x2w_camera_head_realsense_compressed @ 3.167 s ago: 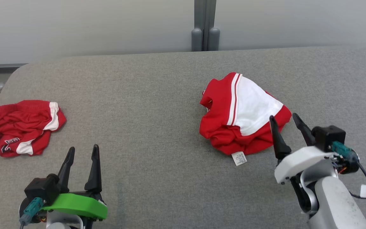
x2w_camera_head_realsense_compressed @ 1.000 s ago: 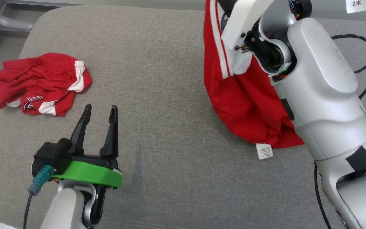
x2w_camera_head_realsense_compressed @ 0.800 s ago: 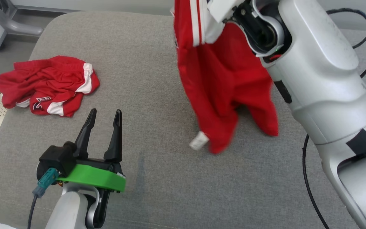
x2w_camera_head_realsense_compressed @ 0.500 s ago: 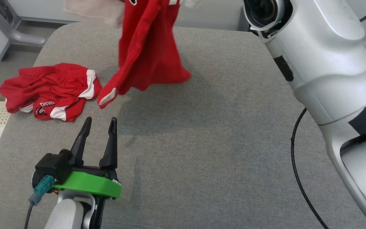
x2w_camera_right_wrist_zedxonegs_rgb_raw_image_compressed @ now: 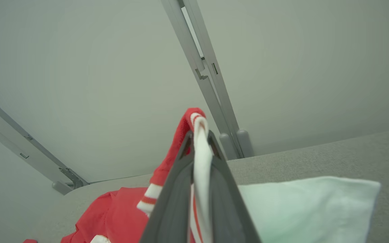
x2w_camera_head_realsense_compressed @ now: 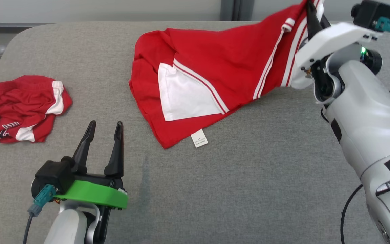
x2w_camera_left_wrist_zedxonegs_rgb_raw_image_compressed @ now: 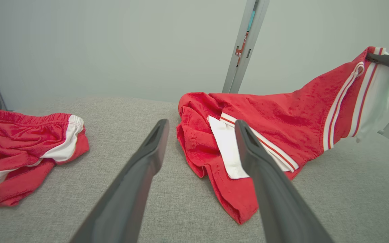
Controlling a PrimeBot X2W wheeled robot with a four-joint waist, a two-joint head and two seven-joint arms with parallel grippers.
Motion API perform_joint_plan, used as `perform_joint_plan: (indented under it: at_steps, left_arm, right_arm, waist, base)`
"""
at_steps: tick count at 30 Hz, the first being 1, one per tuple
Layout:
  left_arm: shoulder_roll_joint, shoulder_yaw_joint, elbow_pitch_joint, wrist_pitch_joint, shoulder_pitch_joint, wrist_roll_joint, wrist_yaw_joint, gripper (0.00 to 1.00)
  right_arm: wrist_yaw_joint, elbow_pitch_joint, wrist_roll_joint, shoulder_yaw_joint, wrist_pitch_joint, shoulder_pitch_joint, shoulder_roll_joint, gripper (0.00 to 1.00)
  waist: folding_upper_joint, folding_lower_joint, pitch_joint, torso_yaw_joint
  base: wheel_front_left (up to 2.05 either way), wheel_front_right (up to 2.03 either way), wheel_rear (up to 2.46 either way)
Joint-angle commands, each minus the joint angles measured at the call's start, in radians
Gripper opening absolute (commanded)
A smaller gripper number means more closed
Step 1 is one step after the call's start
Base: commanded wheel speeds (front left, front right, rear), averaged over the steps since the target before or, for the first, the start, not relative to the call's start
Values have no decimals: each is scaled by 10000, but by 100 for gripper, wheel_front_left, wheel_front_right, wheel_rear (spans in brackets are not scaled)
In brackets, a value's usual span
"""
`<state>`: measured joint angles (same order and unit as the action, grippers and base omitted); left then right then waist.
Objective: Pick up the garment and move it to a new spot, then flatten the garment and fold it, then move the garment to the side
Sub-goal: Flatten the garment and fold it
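Two red-and-white garments on one grey padded surface.

Item 1, garment: upper centre of the head view. Its left portion is spread on the surface, with a white panel and care label facing up. Its striped right edge is raised off the surface toward the upper right corner.

Right tool: upper right, fingers pinched closed on that striped edge.

Left tool: lower left, fingers spread wide, holding nothing. It is well apart from the garment, which lies above and to its right in the frame.

Item 2, second garment: crumpled at the left edge, untouched.
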<state>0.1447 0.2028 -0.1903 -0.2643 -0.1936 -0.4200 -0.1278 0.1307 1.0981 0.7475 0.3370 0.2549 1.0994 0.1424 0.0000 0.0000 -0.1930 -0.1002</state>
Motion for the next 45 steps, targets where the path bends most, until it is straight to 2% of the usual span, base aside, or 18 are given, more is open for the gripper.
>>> perform_joint_plan:
  at_steps: [1, 7, 11, 17, 22, 24, 27, 32, 33, 34, 35, 36, 40, 43, 45]
  left_arm:
    - [92, -19, -7, -2, -98, 73, -36, 100]
    - [117, -134, -23, -2, -28, 73, -36, 100]
    - [123, -184, -14, -2, 38, 71, -36, 100]
    - [130, -285, 54, -2, 148, 90, -36, 100]
    - [184, -287, 107, -2, 8, 99, -36, 100]
    - [190, -222, 132, -2, -123, 83, -36, 100]
    - [241, -137, 141, -2, -303, 58, -36, 100]
    - [314, 68, 103, -1, -592, -9, -36, 100]
    - [325, 117, 81, -1, -627, -18, -36, 100]
    - [333, 148, 77, -1, -656, -31, -36, 100]
    - [350, 169, 56, -1, -673, -52, -36, 100]
    - [355, 192, 37, -1, -694, -67, -36, 100]
    - [322, 252, -34, -1, -705, -81, -36, 100]
    - [291, 203, -108, -1, -557, -60, -36, 100]
    - [249, 168, -164, -1, -438, -56, -36, 100]
  right_arm:
    - [0, 1, -50, -170, 76, -331, 58, 0]
    - [0, -446, -367, -665, 102, -1734, 124, 0]
    - [0, -1645, -288, -947, 54, -2791, -229, 0]
    - [0, -5526, -287, -1539, -1245, -5212, -651, 0]
    - [-1, -9504, -767, -3338, -2962, -7770, -878, 0]
    - [0, -10286, -814, -3978, -3373, -8398, -910, 0]
    - [2, -10294, -870, -4714, -3547, -8543, -915, 0]
    - [0, -8520, -1501, -5377, -3372, -7487, -917, 0]
    - [0, -8079, -1640, -5439, -3257, -7175, -912, 28]
    - [2, -7768, -1756, -5491, -3131, -6922, -914, 83]
    - [0, -7297, -2130, -5612, -3007, -6665, -909, 100]
    - [0, -6918, -2228, -5667, -2970, -6450, -910, 100]
    - [0, -5849, -3875, -6088, -2580, -5677, -904, 100]
    - [0, -5808, -5332, -6171, -2231, -5470, -908, 100]
    - [3, -6113, -6057, -5742, -2111, -5564, -919, 100]
  waist:
    - [0, 0, -106, 260]
    - [0, 0, -64, 567]
    - [0, 0, -21, 714]
    - [0, 0, 9, 933]
    - [0, 0, -163, 1085]
    - [0, 0, -305, 1123]
    - [0, 0, -512, 1131]
    - [0, 0, -820, 1015]
    - [0, 0, -865, 968]
    - [0, 0, -895, 931]
    - [0, 0, -928, 881]
    - [0, 0, -944, 839]
    - [0, 0, -891, 625]
    - [0, 0, -704, 511]
    - [0, 0, -541, 443]
  base:
    - [0, 0, 0]
    - [0, 0, 0]
    - [0, 0, 0]
    - [0, 0, 0]
    - [0, 0, 0]
    - [0, 0, 0]
    - [0, 0, 0]
    - [0, 0, 0]
    - [0, 0, 0]
    - [0, 0, 0]
    - [0, 0, 0]
    - [0, 0, 0]
    - [0, 0, 0]
    - [0, 0, 0]
    - [0, 0, 0]
